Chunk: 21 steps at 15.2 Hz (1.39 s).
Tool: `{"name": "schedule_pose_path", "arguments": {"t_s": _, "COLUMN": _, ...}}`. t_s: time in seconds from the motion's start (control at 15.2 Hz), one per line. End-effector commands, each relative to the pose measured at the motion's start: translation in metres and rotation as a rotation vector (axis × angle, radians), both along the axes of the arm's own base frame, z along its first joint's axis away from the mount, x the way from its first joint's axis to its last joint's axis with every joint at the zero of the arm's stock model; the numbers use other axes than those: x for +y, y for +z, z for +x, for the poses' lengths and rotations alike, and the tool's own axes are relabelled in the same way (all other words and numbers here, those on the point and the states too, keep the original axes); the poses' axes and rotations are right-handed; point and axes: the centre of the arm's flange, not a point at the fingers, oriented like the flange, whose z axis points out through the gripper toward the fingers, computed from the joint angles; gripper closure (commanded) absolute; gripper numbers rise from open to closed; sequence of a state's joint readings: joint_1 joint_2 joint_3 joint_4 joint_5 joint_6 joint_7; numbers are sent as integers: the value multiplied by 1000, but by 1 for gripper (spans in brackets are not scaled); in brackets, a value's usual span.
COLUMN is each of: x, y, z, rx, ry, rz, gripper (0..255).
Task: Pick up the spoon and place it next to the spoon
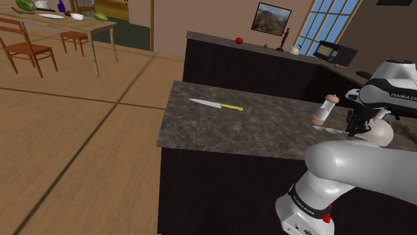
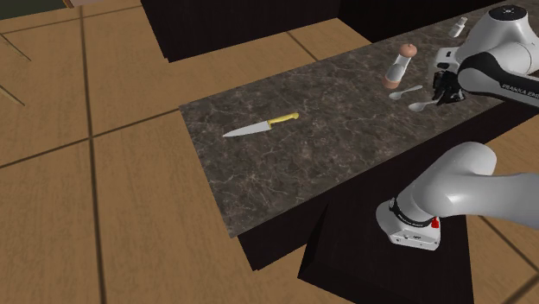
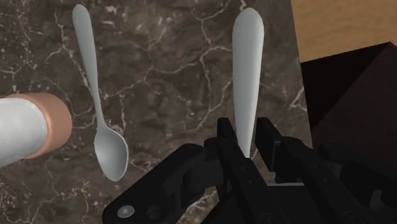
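Pincer point(image 3: 245, 151) pinches one grey spoon point(image 3: 247, 63) near the tabletop's point(image 3: 172, 57) edge — the other spoon point(image 3: 100, 118) lies just beside it, not touching — brown-capped white shaker point(image 3: 25, 130) by its bowl.

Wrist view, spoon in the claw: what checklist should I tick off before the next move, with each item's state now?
1. Claw shut on the held spoon by its handle: ok.
2. Held spoon lifted off the countertop: cannot tell.
3. Second spoon lies free, apart from the held one: ok.
4. Bare countertop between the two spoons for placing: ok.
5. Shaker lies beyond the second spoon, outside that gap: ok.
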<state>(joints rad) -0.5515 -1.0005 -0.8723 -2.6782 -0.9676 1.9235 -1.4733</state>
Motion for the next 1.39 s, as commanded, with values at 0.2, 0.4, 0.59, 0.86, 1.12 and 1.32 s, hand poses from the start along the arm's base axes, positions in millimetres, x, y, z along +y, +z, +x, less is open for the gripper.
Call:
{"name": "schedule_pose_path", "arguments": {"t_s": 0.2, "x": -43, "y": 1, "z": -51, "rx": 1, "ry": 0, "rz": 0, "gripper": 255}}
{"name": "schedule_pose_path", "arguments": {"t_s": 0.4, "x": -69, "y": 1, "z": -81, "rx": 1, "ry": 0, "rz": 0, "gripper": 255}}
{"name": "schedule_pose_path", "arguments": {"t_s": 0.59, "x": -95, "y": 1, "z": -111, "rx": 1, "ry": 0, "rz": 0, "gripper": 255}}
{"name": "schedule_pose_path", "arguments": {"t_s": 0.86, "x": -129, "y": 2, "z": -151, "rx": 1, "ry": 0, "rz": 0, "gripper": 255}}
{"name": "schedule_pose_path", "arguments": {"t_s": 1.12, "x": -142, "y": -14, "z": -166, "rx": 1, "ry": 0, "rz": 0, "gripper": 255}}
{"name": "schedule_pose_path", "arguments": {"t_s": 1.32, "x": -142, "y": -30, "z": -166, "rx": 1, "ry": 0, "rz": 0, "gripper": 255}}
